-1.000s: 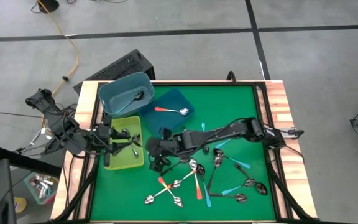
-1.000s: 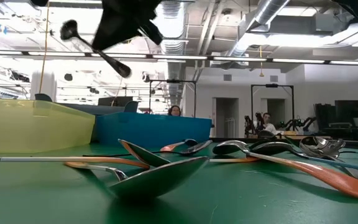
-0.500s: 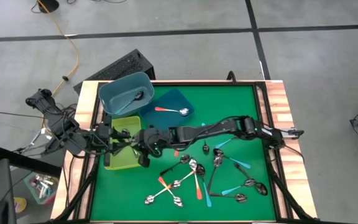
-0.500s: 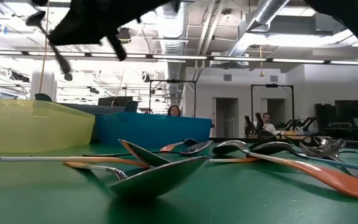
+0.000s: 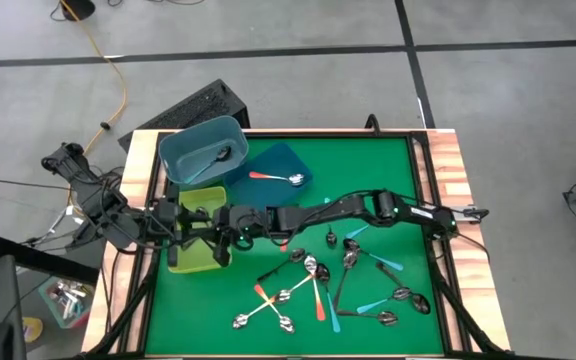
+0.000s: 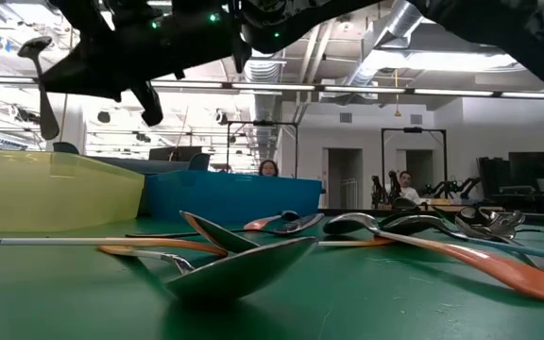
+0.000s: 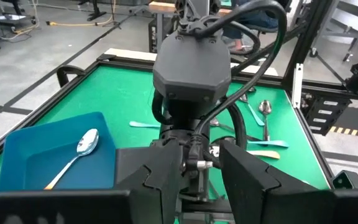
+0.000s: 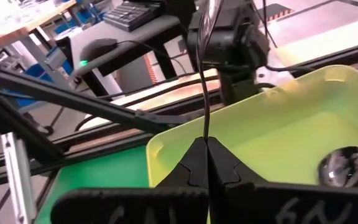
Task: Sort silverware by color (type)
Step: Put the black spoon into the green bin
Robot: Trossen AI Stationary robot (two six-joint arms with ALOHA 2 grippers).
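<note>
My right gripper (image 5: 224, 232) reaches across from the table's right and hangs over the yellow-green tray (image 5: 182, 262), shut on a spoon with a thin dark metal handle (image 6: 42, 90). My left gripper (image 5: 175, 226) waits open at the tray's left side, with nothing between its fingers (image 7: 161, 180). The tray holds dark-handled spoons; one bowl (image 8: 344, 167) lies on its floor. More silverware with orange, teal and metal handles lies scattered on the green mat (image 5: 368, 170) to the right. My right gripper pinches the spoon's thin handle (image 8: 205, 132) between its two fingers. They come nearly level from the table's right, tipped slightly down. The spoon stands close to upright beyond them, its upper end (image 6: 34, 44) high, lifted clear above the tray.
A grey-teal bin (image 5: 200, 150) with one spoon stands at the far left. Beside it a blue tray (image 5: 280, 162) holds an orange-handled spoon (image 5: 273, 177). Both arms crowd the space over the yellow-green tray. People stand in the room beyond.
My right gripper has carried the spoon from above the mat toward the table's left edge and lower, ending over the yellow-green tray. It has tipped on the way, and the spoon has swung from slanting to nearly upright.
</note>
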